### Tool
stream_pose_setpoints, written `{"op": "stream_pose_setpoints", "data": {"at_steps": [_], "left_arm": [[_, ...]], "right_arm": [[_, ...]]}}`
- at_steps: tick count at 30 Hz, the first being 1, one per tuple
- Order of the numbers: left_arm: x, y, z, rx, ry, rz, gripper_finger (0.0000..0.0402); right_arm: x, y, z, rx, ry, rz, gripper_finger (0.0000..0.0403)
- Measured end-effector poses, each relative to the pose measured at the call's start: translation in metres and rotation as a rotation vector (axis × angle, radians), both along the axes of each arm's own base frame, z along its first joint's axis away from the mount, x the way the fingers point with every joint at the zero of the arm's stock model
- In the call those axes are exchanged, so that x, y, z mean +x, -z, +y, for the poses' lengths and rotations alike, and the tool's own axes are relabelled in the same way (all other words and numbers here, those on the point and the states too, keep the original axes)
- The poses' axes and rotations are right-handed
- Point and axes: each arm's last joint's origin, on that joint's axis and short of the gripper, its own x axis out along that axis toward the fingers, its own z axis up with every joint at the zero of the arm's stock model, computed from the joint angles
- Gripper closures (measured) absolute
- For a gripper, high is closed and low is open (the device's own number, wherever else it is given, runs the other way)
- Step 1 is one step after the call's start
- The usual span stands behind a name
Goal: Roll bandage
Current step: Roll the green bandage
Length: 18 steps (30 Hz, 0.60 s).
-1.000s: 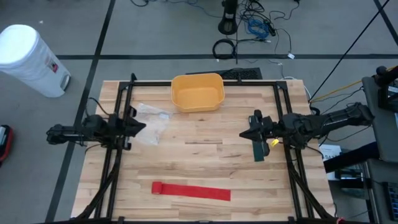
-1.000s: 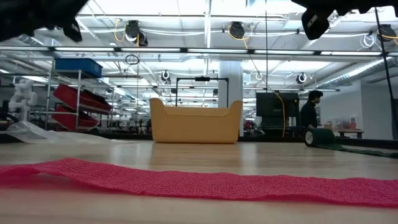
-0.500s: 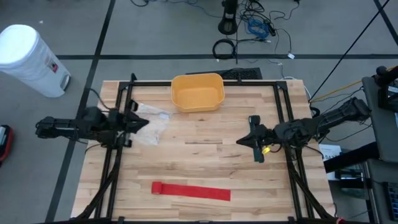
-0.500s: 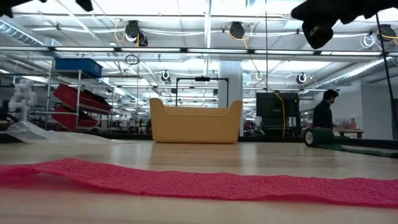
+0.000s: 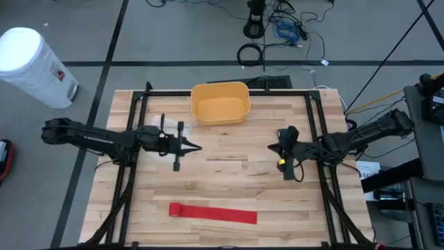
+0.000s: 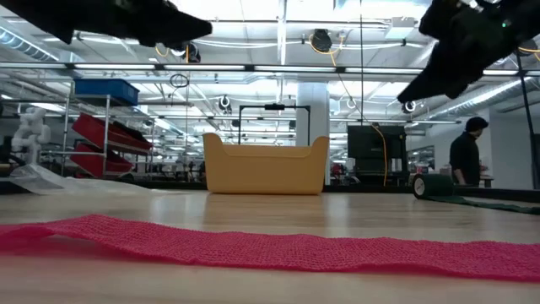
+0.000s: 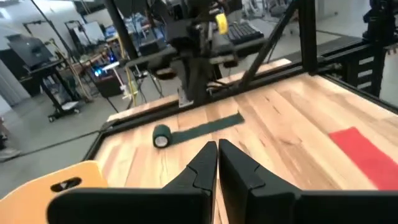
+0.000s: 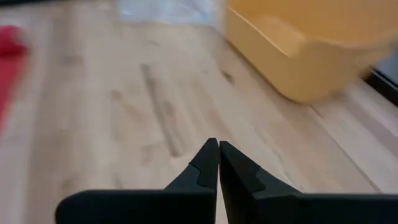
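While your left gripper (image 5: pixel 196 146) has swung out over mid-table and the right gripper (image 5: pixel 272 148) hovers opposite (both pinched together, empty), the red bandage (image 5: pixel 214 213) lies flat and unrolled near the front edge, well clear of the yellow bin (image 5: pixel 220 103) at the far side.

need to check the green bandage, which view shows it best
The left wrist view: the green bandage lies partly unrolled, roll end plain. High view hides most under the right arm; low view shows the unrolled strip only edge-on; right wrist view misses it.
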Motion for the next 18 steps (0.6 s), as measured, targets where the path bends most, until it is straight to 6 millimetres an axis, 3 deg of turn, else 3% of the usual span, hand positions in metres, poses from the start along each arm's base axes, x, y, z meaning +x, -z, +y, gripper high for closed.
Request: {"op": "stream_pose_setpoints", "data": {"at_steps": [8, 12, 18], "left_arm": [[0.009, -0.007, -0.002, -0.006, 0.055, -0.137, 0.0379], [0.009, -0.007, -0.004, -0.007, 0.084, -0.135, 0.0379], [0.009, -0.007, -0.009, -0.009, 0.112, -0.134, 0.0379]], "right_arm": [[-0.004, 0.005, -0.009, -0.035, 0.096, 0.07, 0.0403], [0.0, -0.008, -0.012, -0.036, 0.117, 0.036, 0.0403], [0.0, -0.027, -0.02, -0.002, 0.342, 0.056, 0.0403]]}}
